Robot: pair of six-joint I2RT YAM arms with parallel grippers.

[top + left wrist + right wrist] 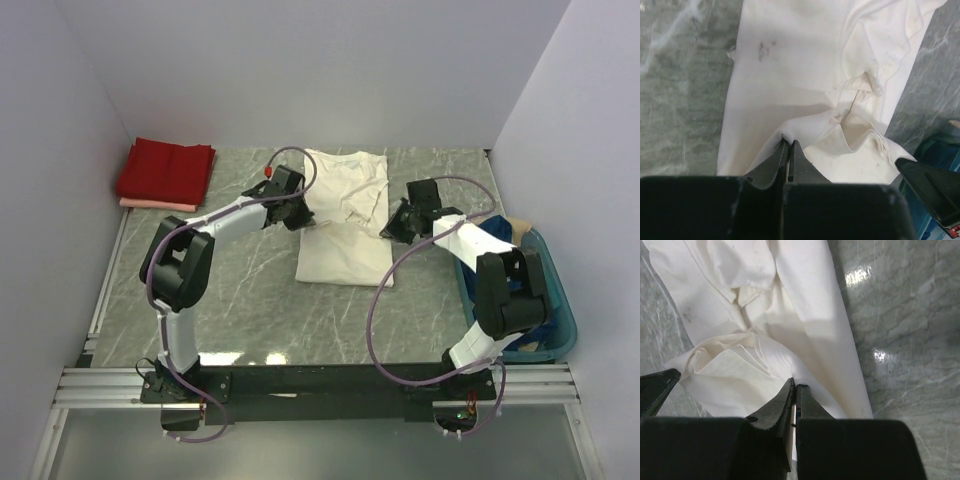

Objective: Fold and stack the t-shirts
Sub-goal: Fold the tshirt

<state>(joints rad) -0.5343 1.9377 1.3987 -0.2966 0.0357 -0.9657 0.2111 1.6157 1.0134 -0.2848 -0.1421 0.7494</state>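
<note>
Basket: teal basket (560,300), right side, holds dark blue t-shirt (500,226).
Left gripper (790,142): clamped on cream-white t-shirt (345,215), at centre.
Right gripper (794,382): pinching its opposite edge.
Stack: red t-shirt (165,168) over pale pink t-shirt (155,204), far-left corner.

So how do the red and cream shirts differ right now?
The red shirt is folded square in the far left corner; the cream shirt lies centrally, rumpled. The red one sits untouched on a pink shirt; the left gripper and right gripper pinch the cream one. Both are plain.
</note>
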